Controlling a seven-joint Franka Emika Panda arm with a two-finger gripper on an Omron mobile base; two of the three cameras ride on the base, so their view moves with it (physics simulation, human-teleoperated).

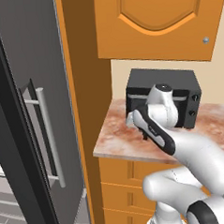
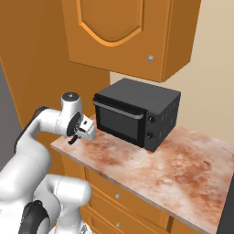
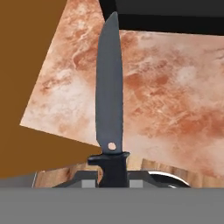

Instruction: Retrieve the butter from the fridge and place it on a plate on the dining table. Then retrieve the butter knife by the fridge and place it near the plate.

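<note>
The gripper [image 2: 77, 133] is clamped shut on the butter knife [image 3: 110, 105], lifted above the marbled counter [image 2: 151, 169] beside the fridge [image 1: 35, 137] — apparently clear of it (contact is hard to judge). Still left — carrying it to the plate.

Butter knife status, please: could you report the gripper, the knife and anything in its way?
Gripper shut on butter knife, at counter edge. Blade points along the hand toward microwave. Nothing else close.
</note>
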